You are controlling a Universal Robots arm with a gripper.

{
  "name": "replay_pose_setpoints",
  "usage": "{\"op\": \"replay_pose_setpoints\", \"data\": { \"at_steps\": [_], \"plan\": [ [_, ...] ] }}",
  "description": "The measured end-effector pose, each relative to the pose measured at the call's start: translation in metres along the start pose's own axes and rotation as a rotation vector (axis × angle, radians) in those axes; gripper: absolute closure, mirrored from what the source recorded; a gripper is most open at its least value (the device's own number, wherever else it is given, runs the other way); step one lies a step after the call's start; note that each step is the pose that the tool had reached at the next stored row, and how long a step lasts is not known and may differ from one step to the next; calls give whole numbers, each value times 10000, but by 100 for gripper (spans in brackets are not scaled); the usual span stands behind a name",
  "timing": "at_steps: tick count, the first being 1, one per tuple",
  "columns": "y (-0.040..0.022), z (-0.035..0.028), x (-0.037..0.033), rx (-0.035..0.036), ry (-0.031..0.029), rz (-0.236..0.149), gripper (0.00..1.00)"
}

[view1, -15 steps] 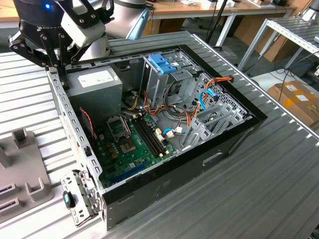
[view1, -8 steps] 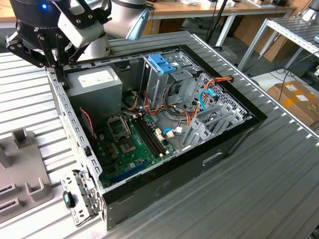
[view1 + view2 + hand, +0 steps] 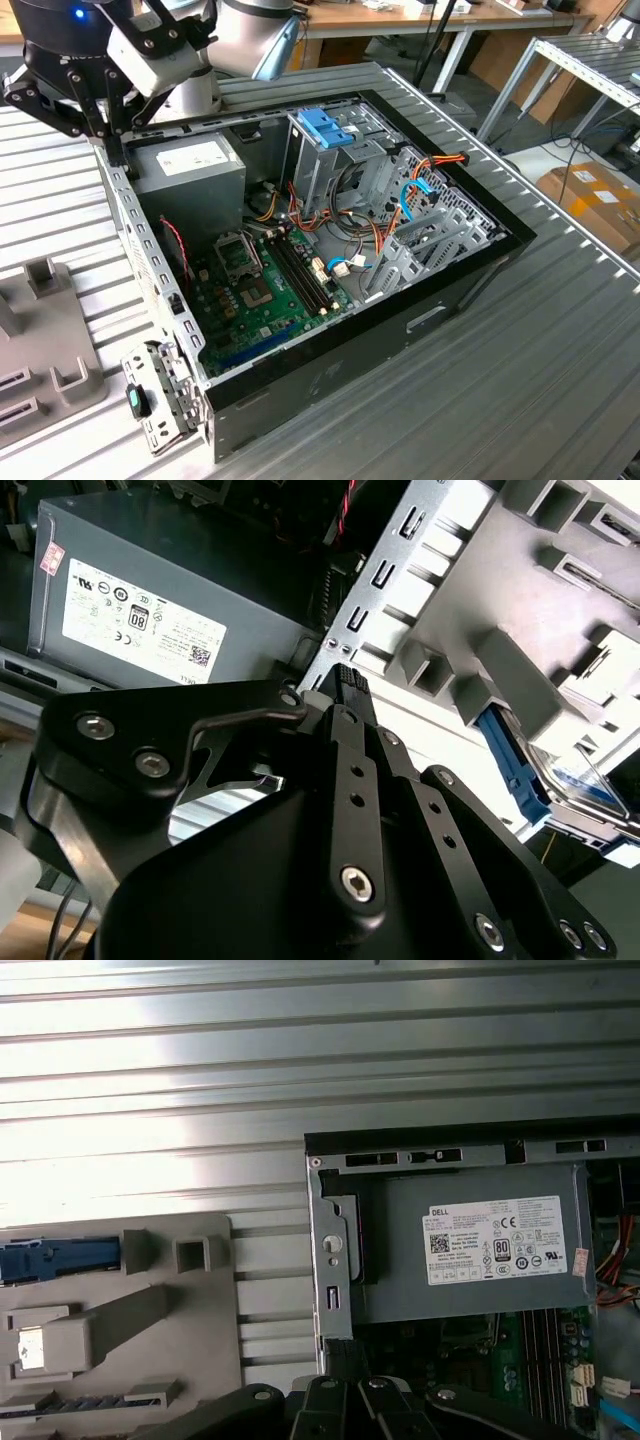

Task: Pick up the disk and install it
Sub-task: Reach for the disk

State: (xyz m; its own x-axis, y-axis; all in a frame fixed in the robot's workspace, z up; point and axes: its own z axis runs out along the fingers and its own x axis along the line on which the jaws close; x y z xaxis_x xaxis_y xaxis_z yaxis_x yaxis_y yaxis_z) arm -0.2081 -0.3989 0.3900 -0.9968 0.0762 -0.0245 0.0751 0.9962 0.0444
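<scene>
The gripper (image 3: 345,683), jaws drawn together and empty, hovers at the far corner of the computer case (image 3: 350,375), beside the power supply (image 3: 190,165). The disk (image 3: 572,780) lies untouched in the grey fixture tray (image 3: 45,350) at the exterior view's left, apparently slotted there for an easy grasp.

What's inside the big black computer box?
A green circuit board, a grey power supply box, a metal cage with a blue handle, and coloured wires. Whatever lies under the power supply box is covered.
</scene>
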Motion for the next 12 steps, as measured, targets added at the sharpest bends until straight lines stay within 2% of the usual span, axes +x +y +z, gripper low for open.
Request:
{"op": "replay_pose_setpoints", "data": {
  "at_steps": [12],
  "plan": [
    [-7, 2, 92, 1, 0, 0, 89]
  ]
}}
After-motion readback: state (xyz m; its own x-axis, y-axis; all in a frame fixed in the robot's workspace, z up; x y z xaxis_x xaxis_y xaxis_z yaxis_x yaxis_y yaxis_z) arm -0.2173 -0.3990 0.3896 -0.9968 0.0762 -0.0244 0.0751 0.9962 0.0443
